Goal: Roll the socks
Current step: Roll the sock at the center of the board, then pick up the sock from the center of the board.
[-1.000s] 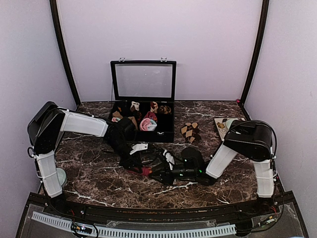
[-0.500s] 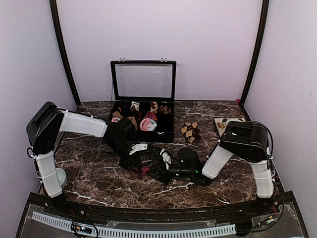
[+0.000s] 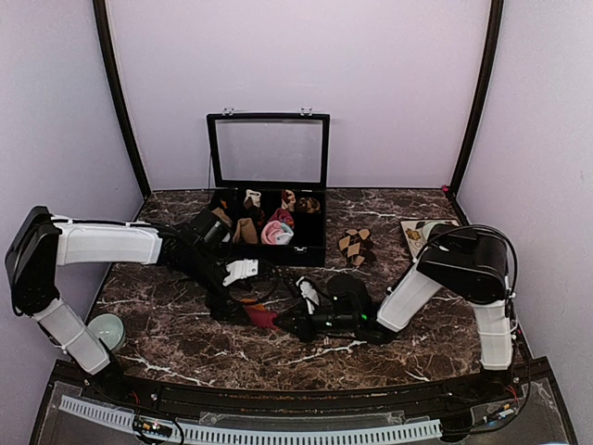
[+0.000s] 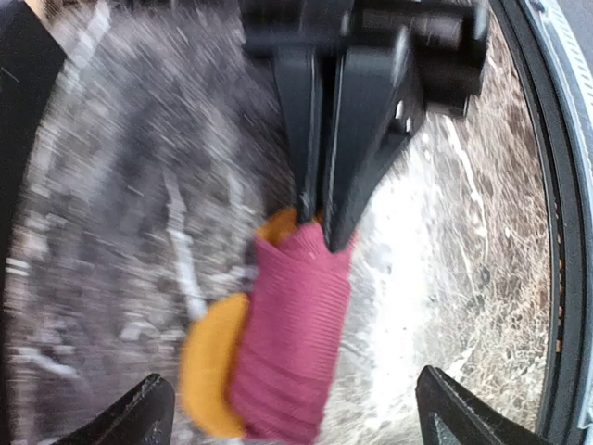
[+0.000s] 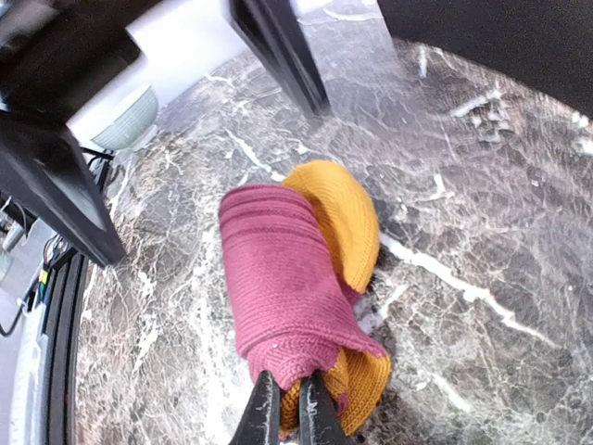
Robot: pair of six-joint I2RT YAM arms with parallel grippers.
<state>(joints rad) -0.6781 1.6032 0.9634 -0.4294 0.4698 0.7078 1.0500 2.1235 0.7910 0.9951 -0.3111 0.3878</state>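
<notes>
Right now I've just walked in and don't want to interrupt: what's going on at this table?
The right arm's fingers are shut on one end of a bunched-up magenta knit sock with an orange toe, down on the dark marble table. The left arm's fingers are open, spread either side of that sock without gripping it. A brown-and-beige diamond-patterned sock lies untouched farther back, beside the open black box.
</notes>
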